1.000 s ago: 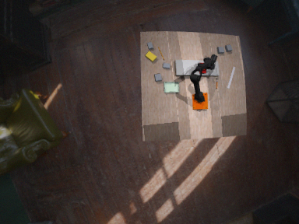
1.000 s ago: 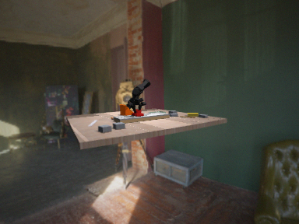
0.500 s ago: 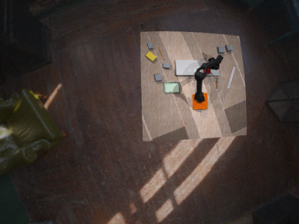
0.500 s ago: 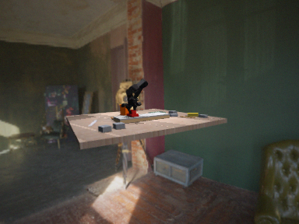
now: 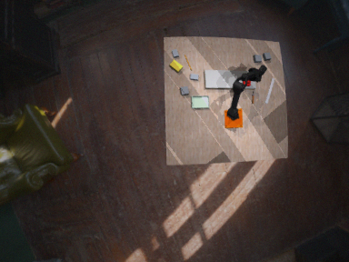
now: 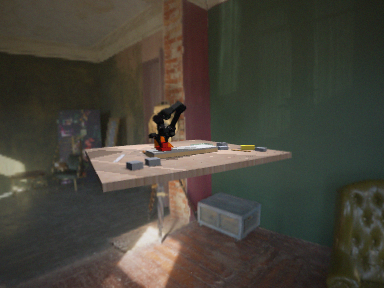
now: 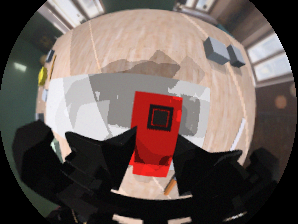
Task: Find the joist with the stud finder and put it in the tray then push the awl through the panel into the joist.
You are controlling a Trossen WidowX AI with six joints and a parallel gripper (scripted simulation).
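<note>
The light grey floor panel [image 5: 215,79] [image 6: 200,148] [image 7: 62,102] lies flat on the table. My gripper [image 7: 154,130] is shut on the red stud finder [image 5: 246,84] [image 6: 164,147] [image 7: 142,112], which is at the panel's right part in the top view. Its top shows a dark square with a thin red outline. Whether it touches the panel is too small to tell. The awl [image 5: 253,97] [image 7: 171,186] lies on the table just off the panel's near edge, toward the arm's base. The pale green tray [image 5: 200,102] stands near the panel's left end and looks empty. The joist is hidden.
Grey blocks [image 5: 257,58] [image 5: 266,56] [image 7: 216,51] stand beyond the panel's right end, with a white strip [image 5: 270,91] nearer the awl. On the left are a yellow block [image 5: 176,65], a thin orange stick [image 5: 188,63] and more grey blocks [image 5: 184,91] [image 5: 194,77].
</note>
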